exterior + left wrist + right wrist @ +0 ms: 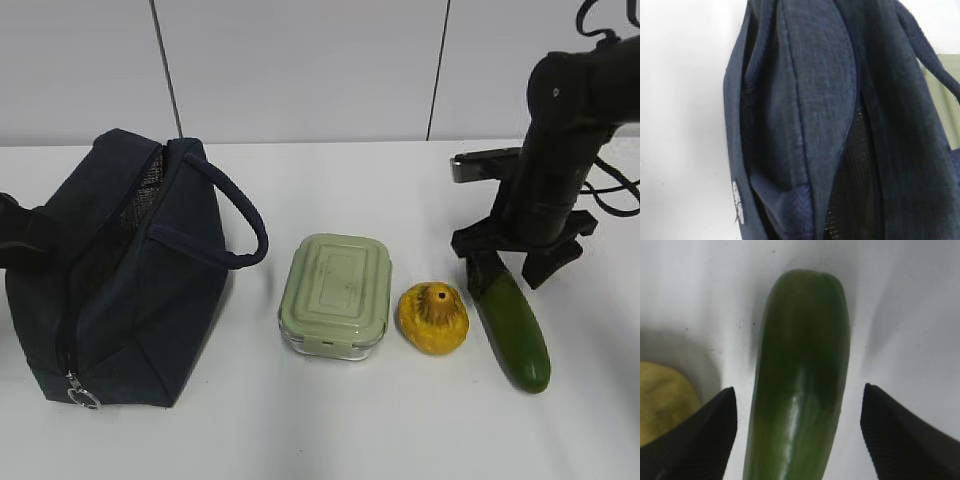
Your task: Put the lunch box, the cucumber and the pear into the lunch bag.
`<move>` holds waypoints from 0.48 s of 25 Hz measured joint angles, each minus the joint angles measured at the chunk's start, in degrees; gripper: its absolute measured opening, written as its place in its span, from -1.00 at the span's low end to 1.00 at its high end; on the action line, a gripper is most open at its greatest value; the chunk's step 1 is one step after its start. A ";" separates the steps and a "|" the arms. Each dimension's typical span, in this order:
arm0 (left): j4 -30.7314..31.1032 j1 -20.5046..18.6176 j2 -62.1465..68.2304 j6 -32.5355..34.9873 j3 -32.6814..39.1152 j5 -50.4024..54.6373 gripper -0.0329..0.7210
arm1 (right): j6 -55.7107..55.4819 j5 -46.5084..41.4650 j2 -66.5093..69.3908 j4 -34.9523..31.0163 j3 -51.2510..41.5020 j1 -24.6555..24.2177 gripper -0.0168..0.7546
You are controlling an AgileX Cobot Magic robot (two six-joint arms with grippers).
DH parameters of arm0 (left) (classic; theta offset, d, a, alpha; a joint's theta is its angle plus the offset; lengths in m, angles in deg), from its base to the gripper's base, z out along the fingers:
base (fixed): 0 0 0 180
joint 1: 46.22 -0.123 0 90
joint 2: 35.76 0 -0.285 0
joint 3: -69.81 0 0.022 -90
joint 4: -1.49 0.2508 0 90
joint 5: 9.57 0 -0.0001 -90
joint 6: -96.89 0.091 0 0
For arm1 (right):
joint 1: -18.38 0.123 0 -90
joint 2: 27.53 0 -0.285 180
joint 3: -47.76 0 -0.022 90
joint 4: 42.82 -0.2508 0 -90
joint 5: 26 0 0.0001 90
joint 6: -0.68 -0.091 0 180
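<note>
The navy lunch bag stands at the left with its zipper open and its handle looped to the right. My left gripper shows only as a dark part at the bag's left side. In the left wrist view its fingers are hidden, and a fold of the bag is drawn up toward the camera. The green-lidded lunch box sits in the middle, with the yellow pear to its right. The cucumber lies further right. My right gripper is open and straddles the cucumber's far end without touching it.
A sliver of the lunch box shows past the bag in the left wrist view. The pear lies close beside the right gripper's left finger. A white wall runs behind the white table.
</note>
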 joint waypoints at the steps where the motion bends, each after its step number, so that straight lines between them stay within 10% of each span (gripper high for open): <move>1: 0.07 0.00 0.00 0.00 0.00 0.00 -0.95 | 0.00 -0.30 0.73 0.00 0.04 0.00 0.58; 12: 0.39 0.00 0.00 0.05 0.00 -0.05 -0.95 | 0.00 -4.36 2.58 0.00 3.58 0.00 0.10</move>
